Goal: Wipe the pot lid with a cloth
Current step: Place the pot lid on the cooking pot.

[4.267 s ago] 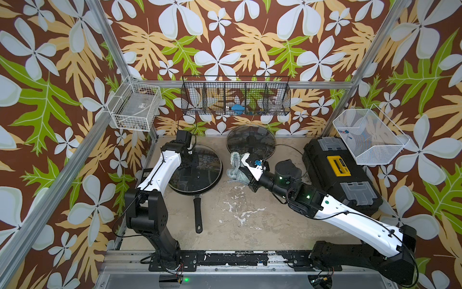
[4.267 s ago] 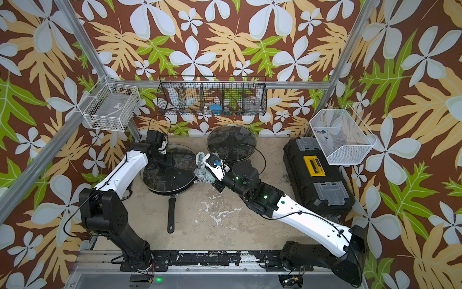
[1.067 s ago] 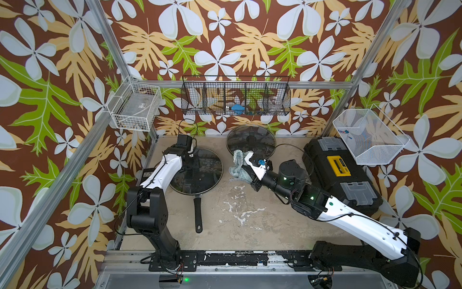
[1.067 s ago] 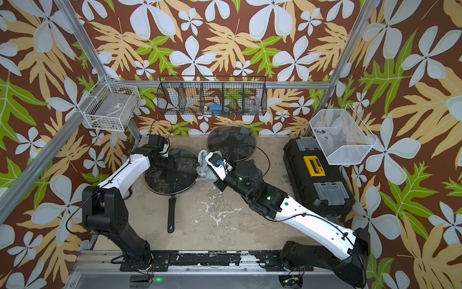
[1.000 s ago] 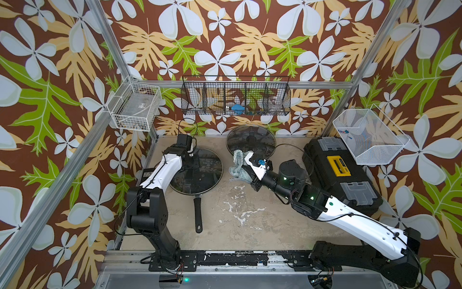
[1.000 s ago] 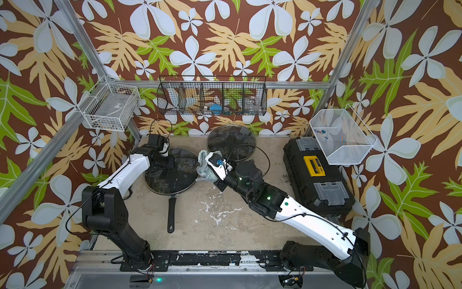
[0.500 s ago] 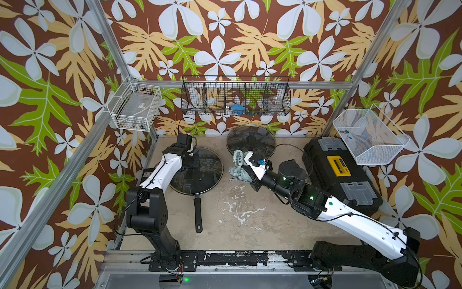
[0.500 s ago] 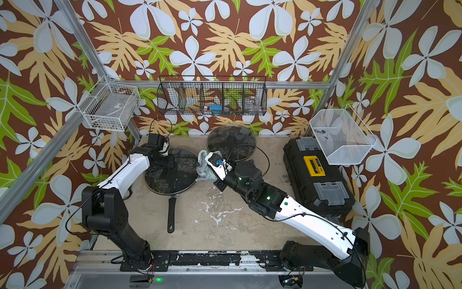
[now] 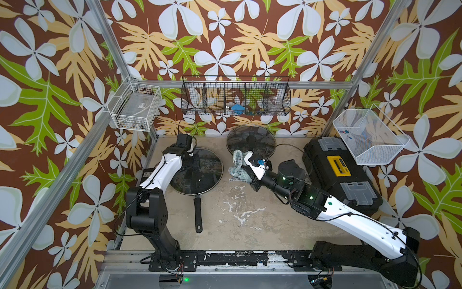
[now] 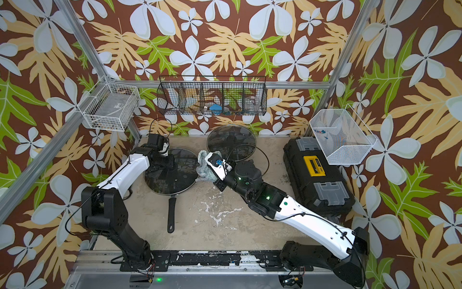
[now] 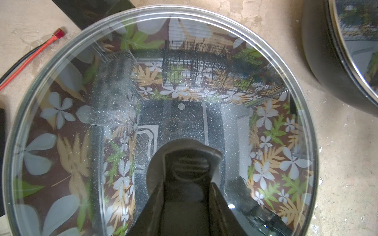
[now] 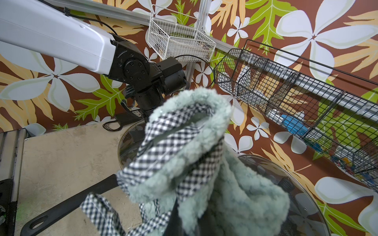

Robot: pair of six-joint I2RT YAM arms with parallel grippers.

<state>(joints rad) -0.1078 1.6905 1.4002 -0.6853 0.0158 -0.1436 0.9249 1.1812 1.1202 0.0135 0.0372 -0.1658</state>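
Status from my end: the actual wiping isn't started, as far as I can see. What's done is the setup. My right hand [image 9: 242, 172] is clamped shut on the cloth [image 9: 237, 166], which is bunched up and held off the bench [image 9: 250, 225], just beside the right rim of the lid [image 9: 202, 179]. It doesn't look like it's on the glass, though I can't rule out a brush at the rim.

My left hand [image 11: 189, 161] is closed right down over the middle of that lid. From the wrist view I'd say it has the knob [image 11: 190, 168] pinched, so the lid is steadied. What's left is basically everything: get the cloth onto the glass and work across it.

The lid is a shallow glass dome with a thin metal rim and a tiny vent hole. It's shiny enough to mirror the flowery walls, and it's peppered with fine pale specks, so there's plenty to wipe. It sits on a black pan [image 9: 198, 212] near the back-left corner, with the long straight handle pointing at the front edge.

A second glass lid [image 9: 261, 140] sits at the middle of the back edge.

The cloth is fluffy pale teal pile with a black-and-white check trim. It's soft and floppy, folding over itself in the grip.

The bench top is matte beige, scuffed with flaky white patches.
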